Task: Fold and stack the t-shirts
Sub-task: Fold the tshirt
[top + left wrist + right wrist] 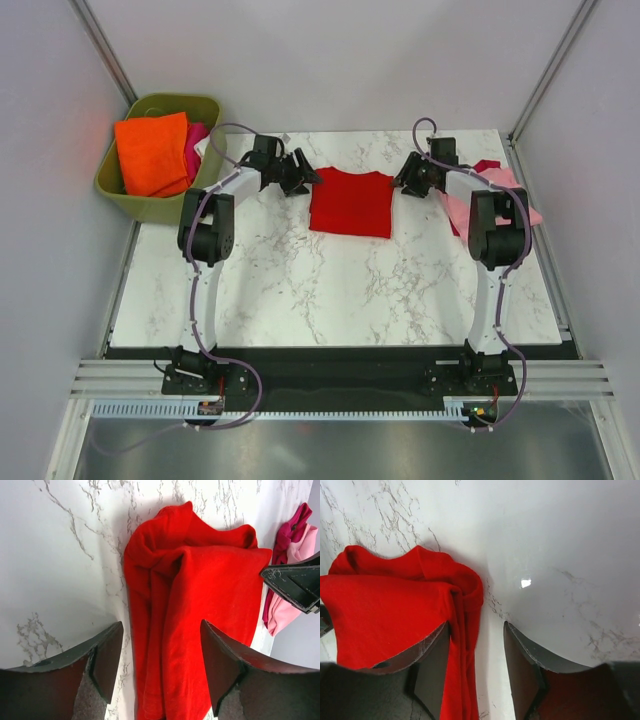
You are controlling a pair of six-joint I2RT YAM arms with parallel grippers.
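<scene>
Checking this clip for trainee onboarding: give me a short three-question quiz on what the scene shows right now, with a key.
1. True or false: the red t-shirt lies folded on the table between the left end effector and the right end effector, both open.
2. Where is the orange cloth? A) in the olive-green tub B) under the red t-shirt C) in the right end effector
3. On which side of the table, the robot's left or right, does the pink t-shirt lie?
Key: 1 true; 2 A; 3 right.
</scene>
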